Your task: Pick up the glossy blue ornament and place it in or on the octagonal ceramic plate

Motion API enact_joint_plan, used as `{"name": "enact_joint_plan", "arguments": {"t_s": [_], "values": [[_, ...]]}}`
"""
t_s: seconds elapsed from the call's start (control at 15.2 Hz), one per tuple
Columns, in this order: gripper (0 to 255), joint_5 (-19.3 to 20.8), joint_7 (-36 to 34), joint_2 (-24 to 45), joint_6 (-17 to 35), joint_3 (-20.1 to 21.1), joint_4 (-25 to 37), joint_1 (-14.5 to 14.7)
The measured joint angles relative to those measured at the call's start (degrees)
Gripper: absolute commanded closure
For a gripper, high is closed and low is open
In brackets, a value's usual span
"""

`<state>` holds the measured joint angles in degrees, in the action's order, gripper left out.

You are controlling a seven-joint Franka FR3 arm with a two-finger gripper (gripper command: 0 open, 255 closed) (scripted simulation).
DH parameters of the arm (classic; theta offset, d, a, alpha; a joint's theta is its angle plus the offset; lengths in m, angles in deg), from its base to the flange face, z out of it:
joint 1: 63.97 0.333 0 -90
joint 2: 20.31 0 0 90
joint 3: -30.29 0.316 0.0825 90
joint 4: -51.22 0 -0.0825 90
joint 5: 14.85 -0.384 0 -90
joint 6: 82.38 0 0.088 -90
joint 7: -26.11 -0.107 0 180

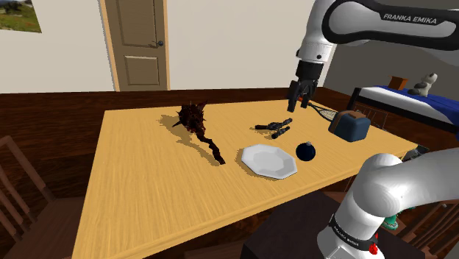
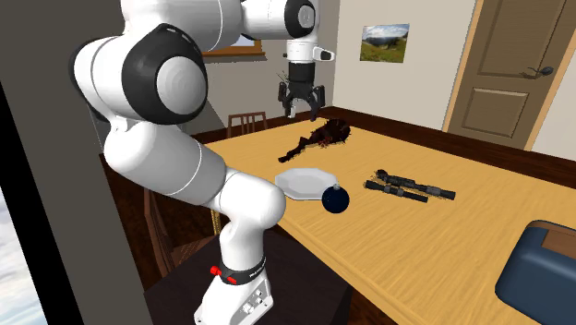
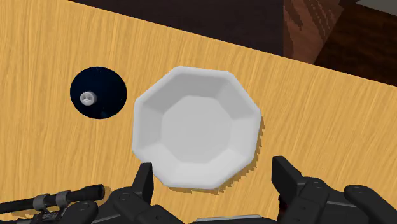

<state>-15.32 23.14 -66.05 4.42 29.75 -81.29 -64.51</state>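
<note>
The words FRANKA EMIKA stand in white capitals on a dark band of the arm (image 1: pixel 409 18) in the shoulder view, on its upper link, while the smaller white lettering on its lowest link is too small to read.

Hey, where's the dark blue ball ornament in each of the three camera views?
Shoulder view: the ornament sits on the table just right of the white octagonal plate.
Second exterior view: the ornament is at the plate's lower right, near the table edge.
Wrist view: the ornament lies beside the plate, a gap between them.
Shared landmark: the plate.
</note>
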Motion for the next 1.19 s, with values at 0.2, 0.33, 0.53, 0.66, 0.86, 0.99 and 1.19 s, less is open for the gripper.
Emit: {"name": "enact_joint_plan", "arguments": {"t_s": [0.2,0.33,0.53,0.66,0.86,0.99,1.19], "values": [[0,0.78,0.34,1.71,-0.46,-0.59,-0.33,-0.5],[0,2.02,0.91,4.82,-0.83,-1.55,-0.55,-1.3],[0,4.27,2.0,10.05,-1.61,-3.24,-0.51,-2.69],[0,5.91,2.77,14.25,-1.43,-4.48,-0.46,-3.68],[0,8.14,3.32,19.55,-2.21,-5.83,-0.34,-5.02],[0,9.79,3.67,23.19,-1.87,-6.84,-0.94,-5.99],[0,12.47,4.37,28.17,-2.85,-8.42,-0.74,-7.58]]}}
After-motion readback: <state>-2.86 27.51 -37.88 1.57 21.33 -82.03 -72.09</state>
